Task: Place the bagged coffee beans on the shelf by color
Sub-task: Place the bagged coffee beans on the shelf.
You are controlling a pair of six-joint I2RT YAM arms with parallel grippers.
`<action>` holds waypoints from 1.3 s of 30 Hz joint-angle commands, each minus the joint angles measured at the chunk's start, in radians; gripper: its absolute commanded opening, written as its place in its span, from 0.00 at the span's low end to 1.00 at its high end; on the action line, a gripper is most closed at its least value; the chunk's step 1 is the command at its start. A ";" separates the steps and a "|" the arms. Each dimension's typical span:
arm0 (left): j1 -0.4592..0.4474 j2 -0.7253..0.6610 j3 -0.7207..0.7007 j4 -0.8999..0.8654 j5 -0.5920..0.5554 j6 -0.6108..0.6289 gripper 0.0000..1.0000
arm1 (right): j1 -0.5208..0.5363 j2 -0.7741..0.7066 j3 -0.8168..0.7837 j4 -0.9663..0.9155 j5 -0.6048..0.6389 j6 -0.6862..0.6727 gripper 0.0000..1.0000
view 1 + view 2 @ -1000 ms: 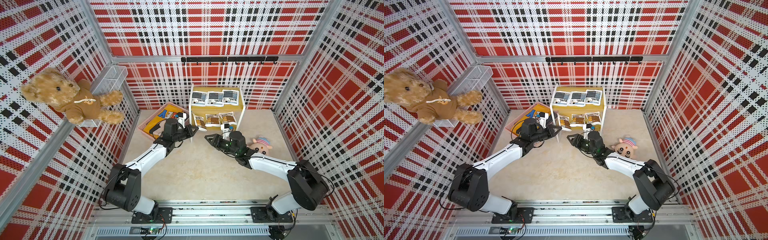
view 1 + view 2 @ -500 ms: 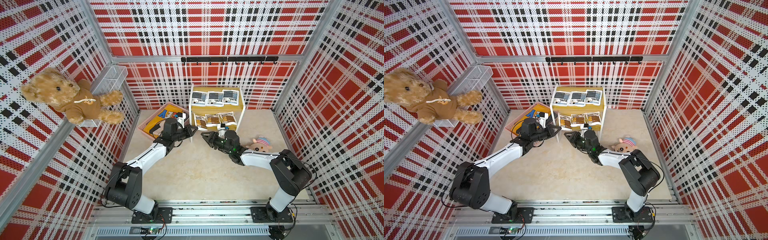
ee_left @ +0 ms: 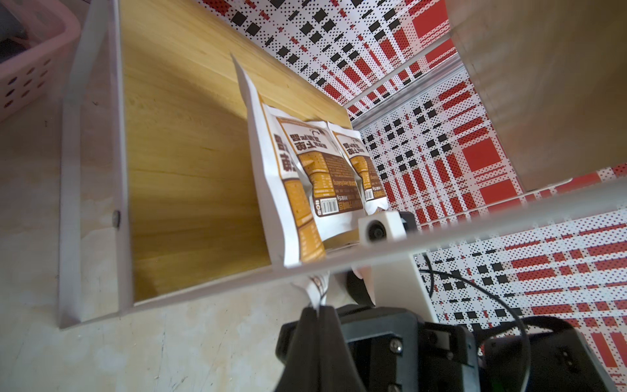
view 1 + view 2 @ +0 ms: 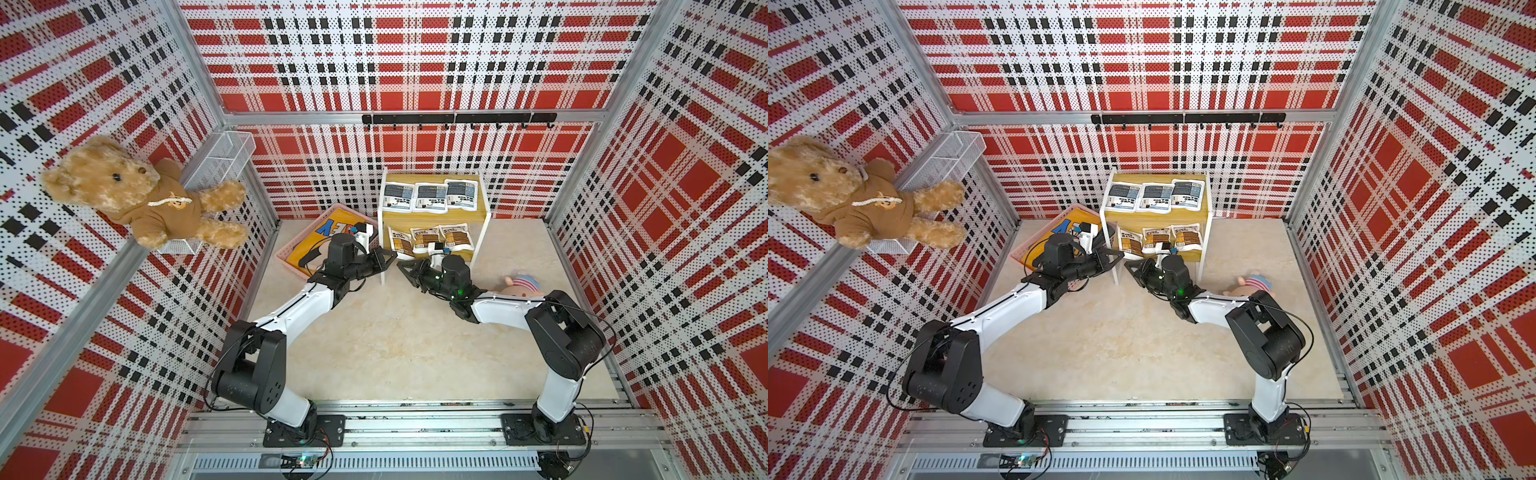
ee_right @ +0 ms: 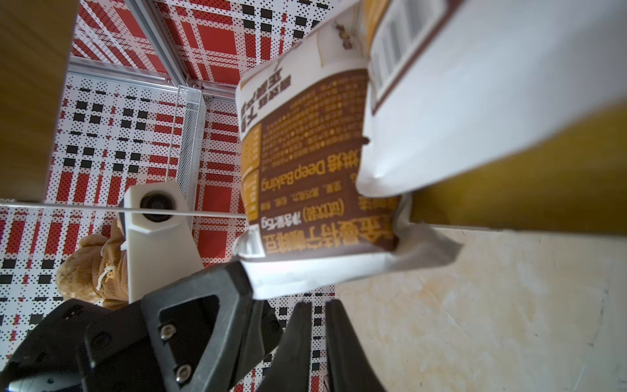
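Observation:
The shelf (image 4: 432, 216) stands at the back, with three grey-blue bagged coffee beans (image 4: 431, 197) on its upper board and three brown ones (image 4: 424, 239) on the lower. The leftmost brown bag (image 3: 298, 190) is tilted and overhangs the front rail. My left gripper (image 4: 390, 258) is shut on that bag's lower corner (image 5: 288, 281), seen pinched in the left wrist view (image 3: 319, 307). My right gripper (image 4: 402, 267) hovers just below the same bag (image 5: 305, 163). Its fingertips (image 5: 302, 312) have closed to a thin slit, and nothing is between them.
A pink slatted basket (image 4: 286, 259) holding a yellow garment sits left of the shelf, behind my left arm. A small plush doll (image 4: 521, 284) lies by my right arm. A teddy bear (image 4: 137, 195) and a white wire basket (image 4: 220, 160) hang on the left wall.
My right gripper's jaws have closed from wide apart to almost touching, and its arm has folded in, shifting slightly left. The left gripper has kept its hold on the bag.

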 commanded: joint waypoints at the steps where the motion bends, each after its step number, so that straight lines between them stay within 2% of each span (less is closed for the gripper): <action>1: 0.011 0.014 0.024 -0.003 -0.008 0.008 0.00 | -0.001 0.022 0.034 -0.006 0.005 -0.010 0.15; 14: 0.026 0.004 0.016 -0.012 0.008 0.010 0.03 | -0.001 0.055 0.103 -0.051 0.016 -0.029 0.14; 19: 0.031 -0.017 0.002 -0.030 0.013 0.018 0.16 | -0.002 0.071 0.128 -0.062 0.017 -0.034 0.14; 23: 0.037 -0.040 -0.019 -0.038 0.013 0.023 0.34 | 0.001 0.085 0.140 -0.058 0.016 -0.029 0.14; 25: 0.044 -0.048 -0.027 -0.045 0.014 0.026 0.36 | 0.003 0.092 0.148 -0.058 0.015 -0.029 0.14; 26: 0.048 -0.051 -0.029 -0.049 0.017 0.028 0.40 | 0.004 0.094 0.151 -0.058 0.015 -0.029 0.14; 32: 0.058 -0.106 -0.067 -0.062 0.033 0.027 0.48 | 0.015 0.096 0.149 -0.062 0.014 -0.028 0.15; 39: 0.174 -0.275 -0.182 -0.069 0.014 -0.012 0.49 | 0.022 0.091 0.135 -0.063 0.010 -0.029 0.17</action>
